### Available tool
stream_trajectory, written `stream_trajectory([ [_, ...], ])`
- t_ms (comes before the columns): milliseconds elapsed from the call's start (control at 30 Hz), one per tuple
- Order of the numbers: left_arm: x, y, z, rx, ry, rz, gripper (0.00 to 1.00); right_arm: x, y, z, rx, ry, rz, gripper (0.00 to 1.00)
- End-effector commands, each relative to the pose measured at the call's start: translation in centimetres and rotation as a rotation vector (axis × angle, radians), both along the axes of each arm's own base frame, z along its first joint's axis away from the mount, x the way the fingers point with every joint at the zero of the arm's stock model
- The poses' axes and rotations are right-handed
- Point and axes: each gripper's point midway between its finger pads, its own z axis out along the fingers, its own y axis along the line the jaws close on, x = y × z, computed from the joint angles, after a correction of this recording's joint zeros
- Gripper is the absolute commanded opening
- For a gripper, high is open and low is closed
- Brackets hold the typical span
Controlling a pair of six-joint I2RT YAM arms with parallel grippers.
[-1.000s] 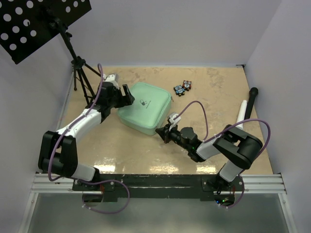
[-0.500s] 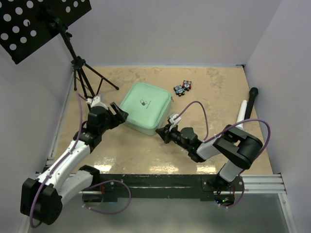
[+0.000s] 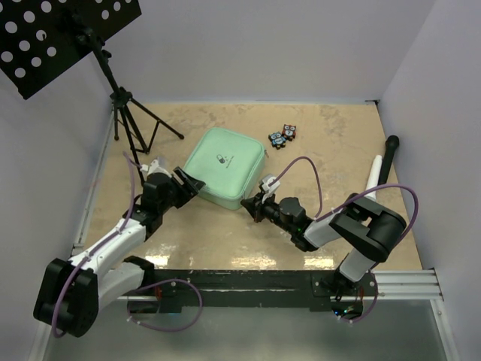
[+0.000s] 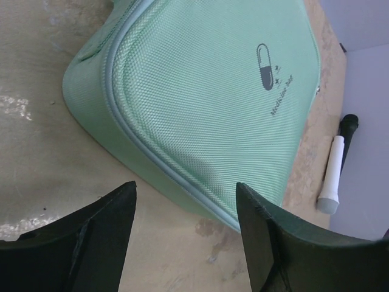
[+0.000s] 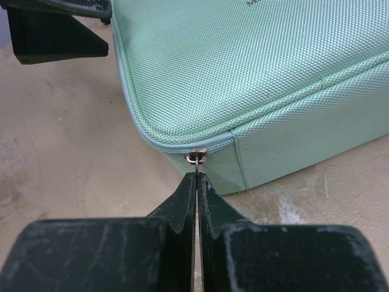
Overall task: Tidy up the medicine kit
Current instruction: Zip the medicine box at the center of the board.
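Now that your left end effector point(image 3: 188, 186) has swung back toward you, nothing braces the medicine kit point(image 3: 225, 167).
It hangs spread just beside the kit's near-left edge. The kit lies closed mid-counter point(image 3: 323, 169). Your right end effector point(image 3: 254, 206) stays pinched on the zip pull point(image 5: 196, 158), so unzipping probably needs that brace again.

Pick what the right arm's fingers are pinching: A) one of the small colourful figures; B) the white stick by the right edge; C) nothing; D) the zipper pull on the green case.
D: the right wrist view shows the shut right fingers clamped on the thin zipper pull at the medicine kit corner.
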Motion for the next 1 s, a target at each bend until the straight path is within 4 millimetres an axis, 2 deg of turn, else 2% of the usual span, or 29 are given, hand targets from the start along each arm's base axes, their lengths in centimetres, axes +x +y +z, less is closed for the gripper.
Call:
stream_trajectory([
  [0,1.9,-1.5,2.8,-0.064,-0.095,-0.019,0.71,-0.1,0.6,2.5,0.054,-0.062,0.029,0.00],
  [367,2.7,-1.5,1.9,-0.071,-0.092,0.005,0.48,-0.1,0.6,2.6,0.052,-0.059,0.031,0.00],
  [500,2.7,-2.0,1.7,-0.091,-0.095,-0.009,0.37,0.0,0.7,2.5,0.041,-0.058,0.033,0.00],
  [633,2.7,-2.3,1.6,-0.104,-0.096,-0.018,0.31,0.0,0.7,2.4,0.036,-0.055,0.033,0.00],
  [800,2.7,-2.5,1.4,-0.114,-0.098,-0.024,0.15,0.0,0.7,2.3,0.031,-0.053,0.032,0.00],
  [900,2.6,-2.6,1.2,-0.124,-0.102,-0.027,0.00,-0.2,0.7,2.2,0.027,-0.051,0.038,0.00],
  [967,2.5,-2.6,1.2,-0.129,-0.103,-0.023,0.00,-0.3,0.7,2.0,0.023,-0.047,0.041,0.00],
])
